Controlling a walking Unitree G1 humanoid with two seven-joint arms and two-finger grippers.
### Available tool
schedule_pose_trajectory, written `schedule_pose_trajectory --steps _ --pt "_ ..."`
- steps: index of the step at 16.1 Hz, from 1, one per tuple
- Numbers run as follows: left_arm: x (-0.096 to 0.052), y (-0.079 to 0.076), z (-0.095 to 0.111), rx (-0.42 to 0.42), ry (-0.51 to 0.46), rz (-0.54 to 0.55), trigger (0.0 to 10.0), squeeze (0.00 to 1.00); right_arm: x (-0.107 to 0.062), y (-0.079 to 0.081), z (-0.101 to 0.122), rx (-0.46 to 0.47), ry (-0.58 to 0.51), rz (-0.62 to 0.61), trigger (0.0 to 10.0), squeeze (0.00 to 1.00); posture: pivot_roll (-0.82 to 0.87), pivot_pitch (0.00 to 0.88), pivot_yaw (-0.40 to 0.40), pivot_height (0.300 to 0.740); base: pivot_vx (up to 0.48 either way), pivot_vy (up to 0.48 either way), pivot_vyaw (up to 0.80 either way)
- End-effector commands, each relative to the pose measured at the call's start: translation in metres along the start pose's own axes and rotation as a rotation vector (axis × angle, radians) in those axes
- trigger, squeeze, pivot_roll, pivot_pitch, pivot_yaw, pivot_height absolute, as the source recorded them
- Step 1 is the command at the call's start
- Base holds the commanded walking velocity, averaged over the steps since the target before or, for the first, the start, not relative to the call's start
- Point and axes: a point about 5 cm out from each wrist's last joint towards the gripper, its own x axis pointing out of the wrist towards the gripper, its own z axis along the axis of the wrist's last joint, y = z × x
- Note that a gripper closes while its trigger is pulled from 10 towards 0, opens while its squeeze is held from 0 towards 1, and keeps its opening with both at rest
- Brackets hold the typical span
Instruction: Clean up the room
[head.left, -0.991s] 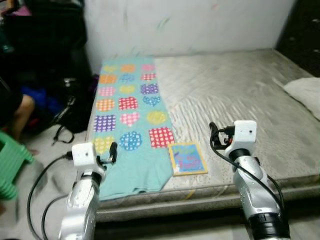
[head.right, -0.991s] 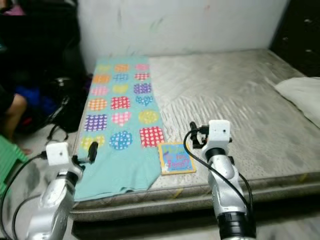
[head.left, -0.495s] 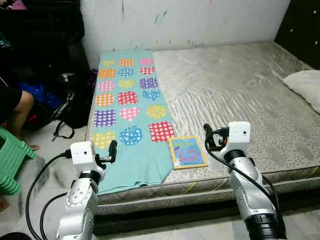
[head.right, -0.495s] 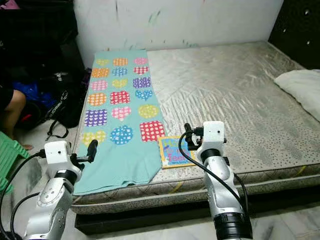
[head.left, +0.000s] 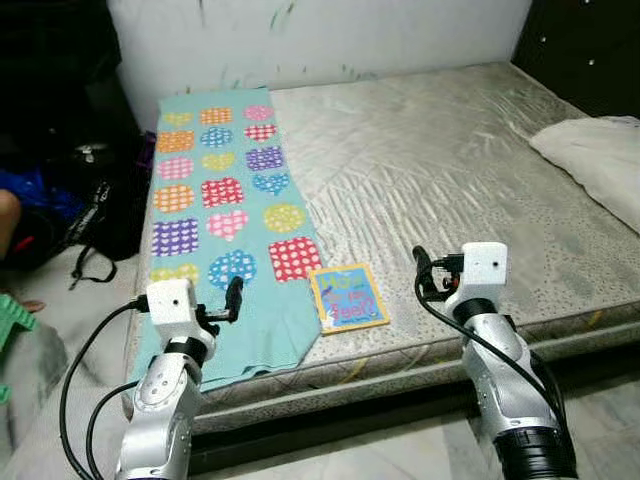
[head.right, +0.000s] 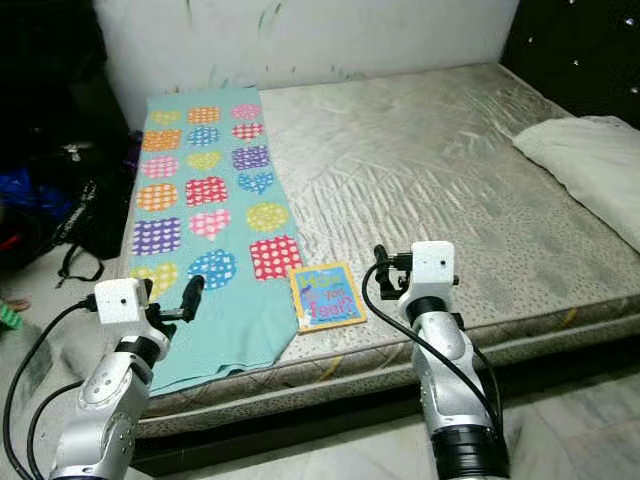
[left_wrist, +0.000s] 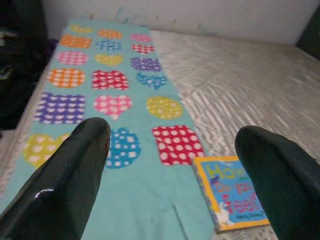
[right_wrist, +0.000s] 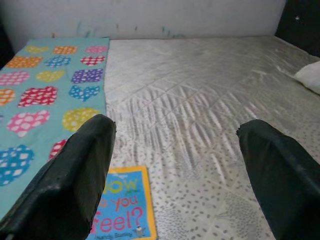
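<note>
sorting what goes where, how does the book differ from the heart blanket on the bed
The book is small, square and stiff, with a yellow border around a blue cover; the blanket is a long soft teal cloth with dotted hearts. The book lies wholly on the mattress near its front edge; the blanket runs along the mattress's left side and ends at about the front edge. Both lie flat, and the book's left edge meets the blanket.

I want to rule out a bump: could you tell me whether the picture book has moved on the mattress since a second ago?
No. The picture book still lies beside the heart-patterned cloth, just below its red dotted square; only the camera shifted.
</note>
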Motion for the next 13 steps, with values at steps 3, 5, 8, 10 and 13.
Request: schedule_pose_trajectory --steps 3,5,8,10,13 --pt "-0.002 0.0032 0.0015 0.009 -0.003 -0.002 10.0 0.0 0.0019 0.004 0.0039 -0.003 -0.017 0.015 10.0 0.0 -0.07 0.0 0.041 0.74 0.0 0.0 0.0" --pt "-0.002 0.0027 0.0013 0.005 -0.004 -0.011 10.0 0.0 0.002 0.0042 0.0036 -0.003 -0.016 0.016 10.0 0.0 -0.07 0.0 0.041 0.74 0.137 0.0 0.0" --pt "-0.0025 0.002 0.0008 0.003 -0.001 -0.014 10.0 0.0 0.0016 0.0036 0.0035 -0.006 -0.015 0.015 10.0 0.0 -0.07 0.0 0.04 0.74 0.315 0.0 0.0" --pt "-0.0026 0.0019 0.0005 0.001 0.0 -0.014 10.0 0.0 0.0012 0.0033 0.0027 -0.007 -0.012 0.013 10.0 0.0 -0.07 0.0 0.04 0.74 0.315 0.0 0.0" --pt "-0.0026 0.0023 -0.0002 -0.001 0.004 -0.013 10.0 0.0 0.0008 0.0036 0.0016 -0.009 -0.009 0.014 10.0 0.0 -0.07 0.0 0.04 0.74 0.32 0.0 0.0"
